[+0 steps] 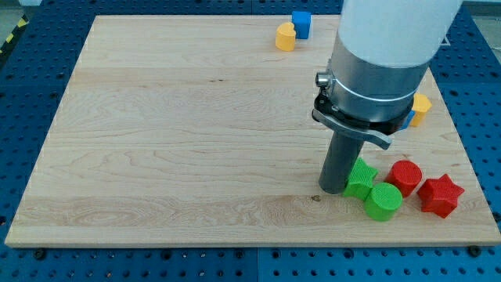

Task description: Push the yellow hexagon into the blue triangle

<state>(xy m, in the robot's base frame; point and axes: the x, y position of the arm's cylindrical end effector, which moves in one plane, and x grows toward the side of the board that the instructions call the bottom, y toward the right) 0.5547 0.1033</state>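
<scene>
The yellow hexagon (422, 105) shows at the view's right edge, partly hidden behind the arm. Only a sliver of a blue block (409, 119), likely the blue triangle, shows beside it, touching or nearly touching; the arm hides most of it. My tip (333, 190) rests on the board at the lower right, well below the hexagon and just left of a green star-like block (361, 177), touching or almost touching it.
A green cylinder (383, 202), a red block (405, 176) and a red star (439, 195) cluster right of my tip. A yellow heart-like block (286, 37) and a blue cube (301, 23) sit at the top. The wooden board (172, 133) lies on a blue perforated table.
</scene>
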